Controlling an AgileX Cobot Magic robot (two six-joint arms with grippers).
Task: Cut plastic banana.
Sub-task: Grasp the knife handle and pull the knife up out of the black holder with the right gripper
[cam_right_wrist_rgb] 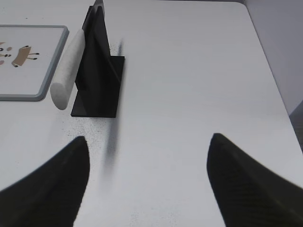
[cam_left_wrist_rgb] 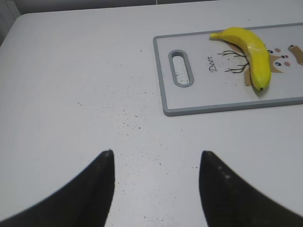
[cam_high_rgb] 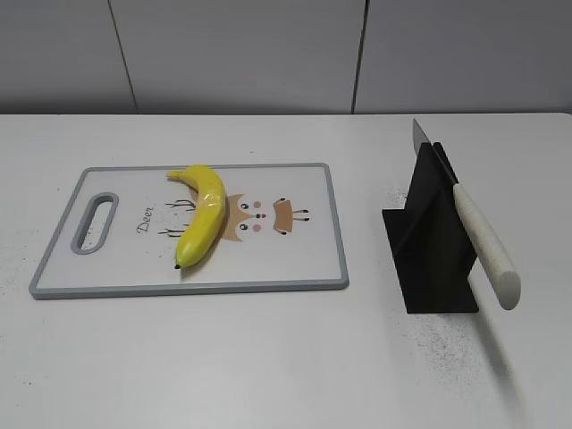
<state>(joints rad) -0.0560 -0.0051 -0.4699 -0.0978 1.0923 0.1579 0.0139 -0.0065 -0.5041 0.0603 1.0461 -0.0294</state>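
The plastic banana [cam_high_rgb: 203,214] is yellow, curved and whole, and lies on a grey-rimmed white cutting board [cam_high_rgb: 308,277]. It also shows in the left wrist view [cam_left_wrist_rgb: 252,52] on the board [cam_left_wrist_rgb: 163,85]. A knife with a white handle [cam_high_rgb: 487,246] rests in a black stand [cam_high_rgb: 433,250] to the right of the board; both show in the right wrist view, handle [cam_right_wrist_rgb: 66,71] and stand [cam_right_wrist_rgb: 97,75]. My left gripper [cam_left_wrist_rgb: 156,153] is open and empty over bare table, in front of the board's left edge. My right gripper [cam_right_wrist_rgb: 147,139] is open and empty, near the stand's front right.
The white table [cam_high_rgb: 268,357] is speckled with dark specks around the board and stand. Its right edge shows in the right wrist view [cam_right_wrist_rgb: 272,80]. A grey wall [cam_high_rgb: 268,54] runs behind the table.
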